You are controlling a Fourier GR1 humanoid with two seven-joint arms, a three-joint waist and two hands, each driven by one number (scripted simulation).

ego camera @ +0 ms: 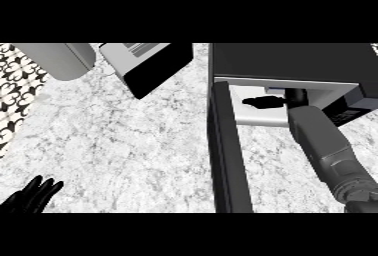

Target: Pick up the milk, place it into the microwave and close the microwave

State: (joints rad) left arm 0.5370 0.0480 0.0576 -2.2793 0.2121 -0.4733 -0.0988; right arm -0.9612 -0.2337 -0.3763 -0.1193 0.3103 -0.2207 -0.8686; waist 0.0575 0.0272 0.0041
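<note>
The microwave (295,62) stands at the back right with its door (225,160) swung open toward me. My right forearm reaches up from the lower right, and my right hand (262,102) is inside the lit cavity, just above its floor. A small pale blue-grey piece, probably the milk (275,90), shows just behind the hand; most of it is hidden. I cannot tell whether the hand holds it. My left hand (33,196) rests open at the lower left edge, fingers up.
A grey rounded appliance (55,60) stands at the back left. Beside it is a white appliance with a dark panel (151,65). A patterned floor (15,95) runs along the left edge. Speckled counter (125,145) lies between my left hand and the door.
</note>
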